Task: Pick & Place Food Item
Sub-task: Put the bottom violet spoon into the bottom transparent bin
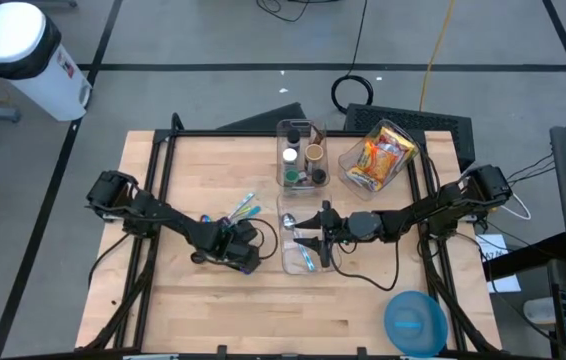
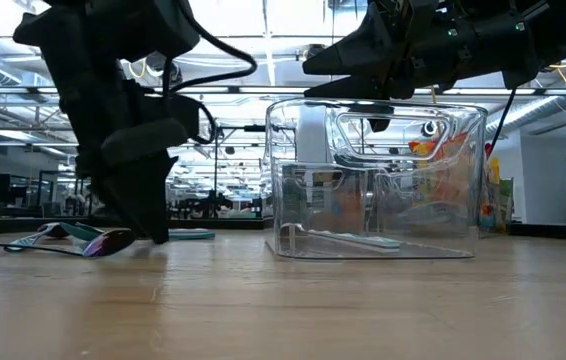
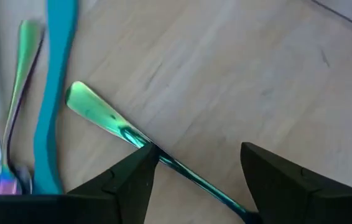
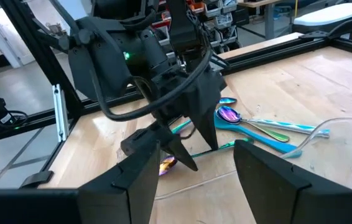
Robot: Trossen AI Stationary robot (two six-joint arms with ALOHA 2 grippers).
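Observation:
An iridescent green utensil lies flat on the wooden table, and also shows in the low view. My left gripper is open and points down at it, one finger on each side of its handle. My right gripper is open and empty, hovering above a clear container at mid-table. That container holds a light blue utensil on its floor. No food item is near either gripper. My left gripper comes from above with its fingers across the green utensil's handle. One fingertip stands over the handle. I cannot tell whether it touches it. The utensil lies flat on the table.
More utensils, teal and iridescent, lie beside the left gripper. A clear organizer with jars and a clear bin of snack bags stand at the far edge. A blue bowl sits at the near right.

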